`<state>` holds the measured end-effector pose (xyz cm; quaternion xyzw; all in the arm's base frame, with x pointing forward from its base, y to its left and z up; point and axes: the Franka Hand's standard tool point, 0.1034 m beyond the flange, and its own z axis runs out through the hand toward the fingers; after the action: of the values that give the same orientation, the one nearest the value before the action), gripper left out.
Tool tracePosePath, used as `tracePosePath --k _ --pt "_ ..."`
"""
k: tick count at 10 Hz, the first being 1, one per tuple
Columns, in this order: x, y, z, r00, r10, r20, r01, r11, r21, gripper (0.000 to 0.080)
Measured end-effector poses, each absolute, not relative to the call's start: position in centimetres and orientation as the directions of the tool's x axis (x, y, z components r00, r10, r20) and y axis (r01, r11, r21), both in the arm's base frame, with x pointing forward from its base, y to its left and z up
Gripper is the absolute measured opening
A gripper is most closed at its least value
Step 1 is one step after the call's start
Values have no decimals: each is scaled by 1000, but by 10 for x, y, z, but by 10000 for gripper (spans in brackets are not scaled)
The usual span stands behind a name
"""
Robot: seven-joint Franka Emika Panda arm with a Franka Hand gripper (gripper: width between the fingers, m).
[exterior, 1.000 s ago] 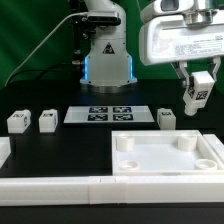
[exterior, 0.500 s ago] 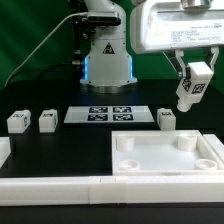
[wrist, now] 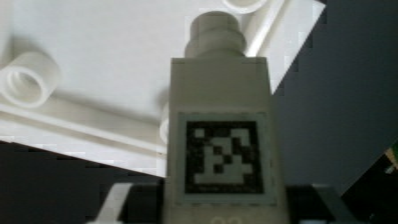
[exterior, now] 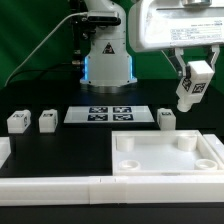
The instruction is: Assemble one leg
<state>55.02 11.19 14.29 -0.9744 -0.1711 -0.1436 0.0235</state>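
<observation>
Judging by the exterior view, grips one small white plastic oblong leg [exterior: 188, 95], tagged black-and-white, between the clenched fingers of the gripper [exterior: 195, 76], aloft and tilted near the far corner, on the exterior view's right, of the large white square tray-like tabletop [exterior: 165, 166], touching nothing, with three matching legs [exterior: 47, 121] unused on the black table [exterior: 60, 150]. Shows in the wrist view that leg's round peg [wrist: 217, 38] aimed toward the tabletop, not yet in any round corner socket [wrist: 25, 82]: pickup done, likely aligning and seating left.

I see open air between the leg [exterior: 188, 92] in my gripper [exterior: 197, 72] and the tray [exterior: 160, 160] below. A spare leg [exterior: 166, 117] lies near that drop, and the long bars [exterior: 50, 187] wall off the front edge.
</observation>
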Motion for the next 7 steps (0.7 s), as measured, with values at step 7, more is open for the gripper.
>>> tracePosePath --k 7 --pt "651 94 153 845 408 345 420 -907 42 294"
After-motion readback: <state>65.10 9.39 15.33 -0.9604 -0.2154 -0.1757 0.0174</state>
